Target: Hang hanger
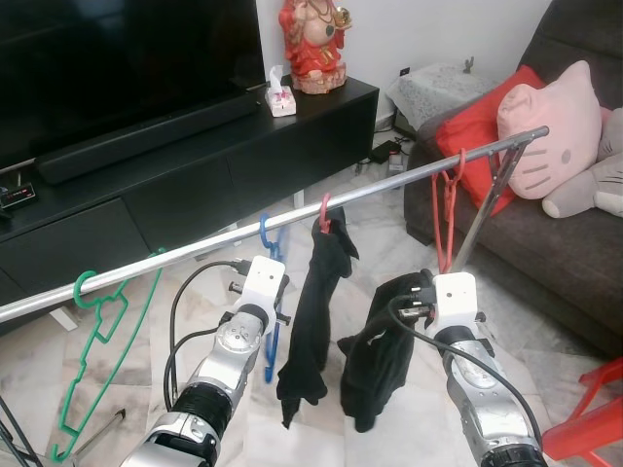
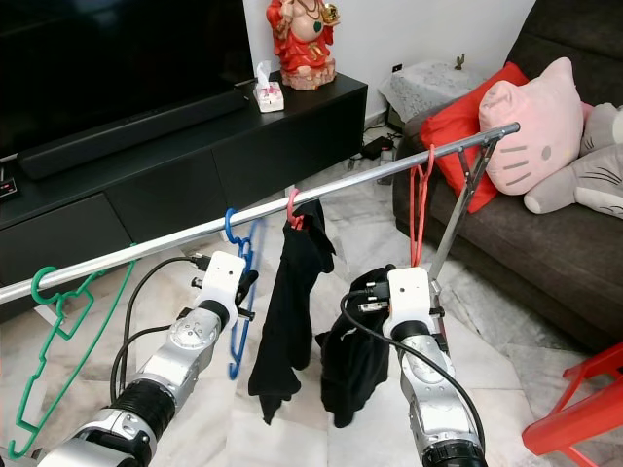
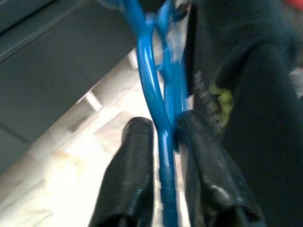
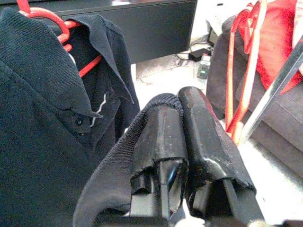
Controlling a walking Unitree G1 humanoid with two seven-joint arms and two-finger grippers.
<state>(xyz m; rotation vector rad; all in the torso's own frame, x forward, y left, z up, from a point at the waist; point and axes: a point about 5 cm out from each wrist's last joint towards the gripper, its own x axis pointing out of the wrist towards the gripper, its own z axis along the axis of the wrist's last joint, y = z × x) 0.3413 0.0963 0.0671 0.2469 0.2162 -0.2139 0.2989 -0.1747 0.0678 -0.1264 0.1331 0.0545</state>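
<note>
A silver rail (image 1: 389, 183) runs across in front of me. A blue hanger (image 1: 268, 233) hooks over it, and my left gripper (image 3: 165, 124) is open around the blue hanger's (image 3: 163, 142) thin bar below the rail. Beside it, a red hanger (image 1: 324, 209) carries a black shirt (image 1: 311, 321). My right gripper (image 4: 177, 99) is shut on a black garment (image 1: 375, 360) that drapes over one finger (image 4: 158, 127) and hangs below. An empty red hanger (image 1: 446, 219) hangs near the rail's right end and a green hanger (image 1: 97, 341) near its left.
A black TV console (image 1: 195, 165) with a soundbar stands behind the rail. A dark sofa (image 1: 545, 253) with a red cushion and a pink cat pillow (image 1: 550, 126) is on the right. A red stool (image 1: 594, 418) sits at the lower right. The floor is marble.
</note>
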